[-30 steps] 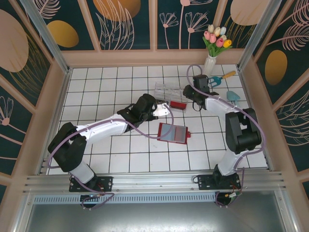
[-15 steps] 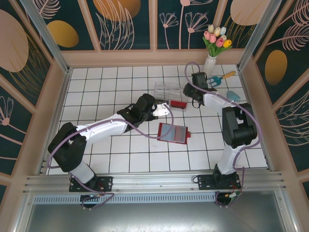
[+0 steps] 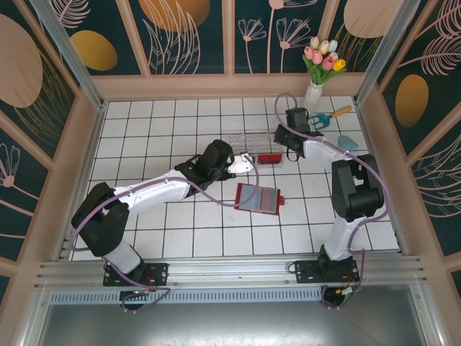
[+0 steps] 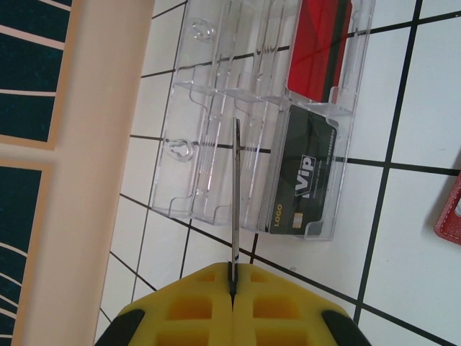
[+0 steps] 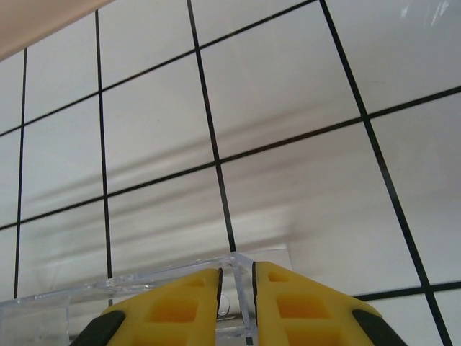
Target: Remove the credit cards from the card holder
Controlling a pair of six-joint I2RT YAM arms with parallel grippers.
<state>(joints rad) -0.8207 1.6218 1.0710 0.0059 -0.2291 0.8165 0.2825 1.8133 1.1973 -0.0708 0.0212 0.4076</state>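
Observation:
The red card holder (image 3: 257, 199) lies open on the tiles, grey-blue inside, with its small tab to the right; its red corner (image 4: 453, 216) shows at the edge of the left wrist view. My left gripper (image 3: 236, 163) (image 4: 233, 277) is shut on a pale credit card (image 3: 247, 163), seen edge-on (image 4: 235, 187), just above the holder and beside the clear plastic box (image 3: 248, 138) (image 4: 216, 144). That box holds a black VIP card (image 4: 302, 180) and a red card (image 4: 317, 43) (image 3: 269, 158). My right gripper (image 3: 281, 138) (image 5: 236, 277) is closing on the box's corner wall (image 5: 245, 288).
A white vase of tulips (image 3: 315, 92) stands at the back right, with a blue and orange toy trowel (image 3: 330, 116) and a teal piece (image 3: 348, 143) beside the right arm. Wooden walls (image 3: 97, 130) ring the tiled floor.
The right arm's elbow moved slightly away from the right wall, and the clear box with its red card shifted and tilted slightly. The left arm and its card stayed put.

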